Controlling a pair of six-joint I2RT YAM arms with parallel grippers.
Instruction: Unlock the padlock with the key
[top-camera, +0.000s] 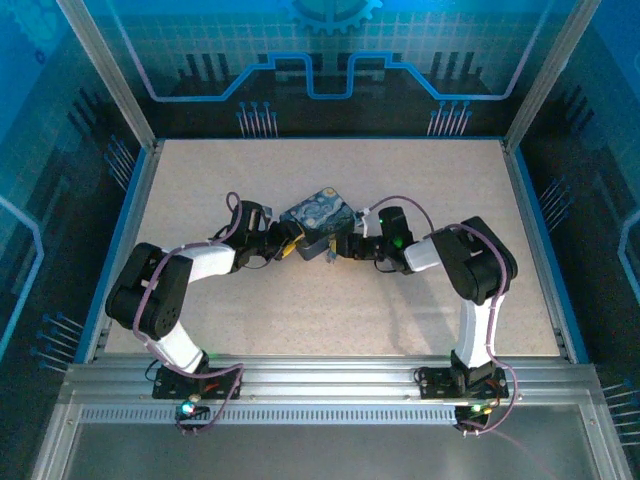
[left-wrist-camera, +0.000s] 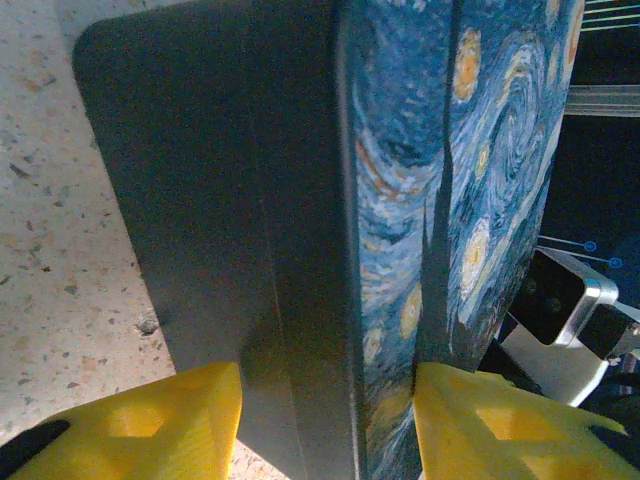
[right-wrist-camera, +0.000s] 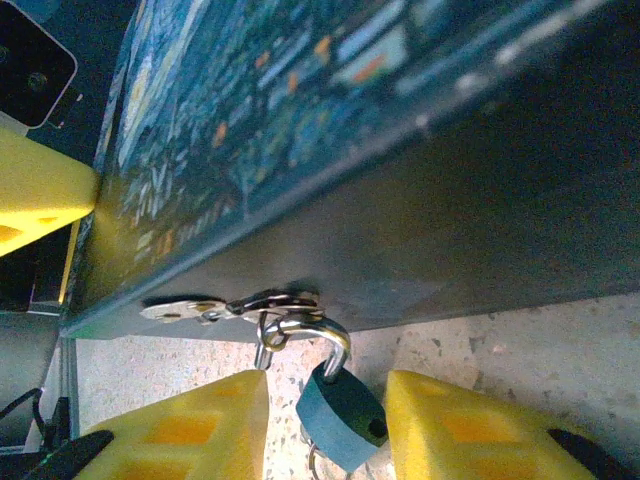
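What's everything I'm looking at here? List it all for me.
tin: one, blue with swirly yellow-spotted print, middle of the table.
padlock: one, grey-blue body with silver shackle, hanging from the latch on the tin's side.
table: one, speckled beige, under everything.
left gripper: one, yellow fingers, clamped on the tin.
right gripper: one, yellow fingers, open, either side of the padlock.

Both arms fold inward, elbows out; the left gripper (top-camera: 287, 246) clamps the tin (top-camera: 318, 215), and the right gripper (top-camera: 336, 248) stands parted.
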